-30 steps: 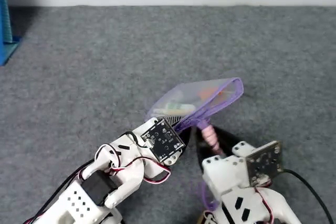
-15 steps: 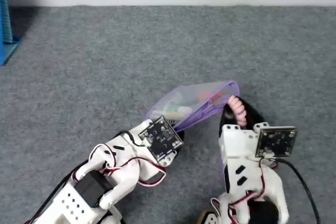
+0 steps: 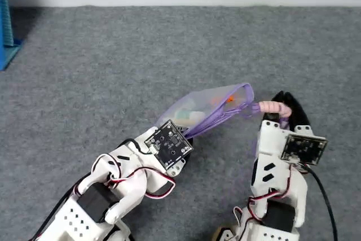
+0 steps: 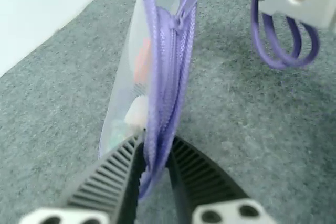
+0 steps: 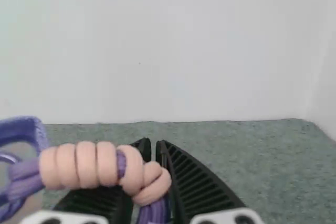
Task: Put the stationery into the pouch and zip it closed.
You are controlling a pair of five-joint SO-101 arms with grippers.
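Observation:
A see-through purple pouch [image 3: 210, 107] holding stationery is held up off the grey carpet in the high view. My left gripper [image 4: 155, 163] is shut on the pouch's [image 4: 157, 77] near end, at its zipper edge. The zip line looks drawn together along its length. At the far corner a pink knotted zipper pull [image 3: 273, 108] on a purple cord sticks out. My right gripper [image 5: 153, 150] is shut on that pink pull [image 5: 100, 166], with the purple cord [image 4: 283, 40] looping down below the right arm.
Grey carpet [image 3: 113, 55] covers the table all around. A white wall runs along the far edge. A blue object [image 3: 5, 21] stands at the far left edge.
My right gripper has carried the pink pull from about the pouch's middle to its far right corner, running along the zipper. The left arm has shifted slightly left.

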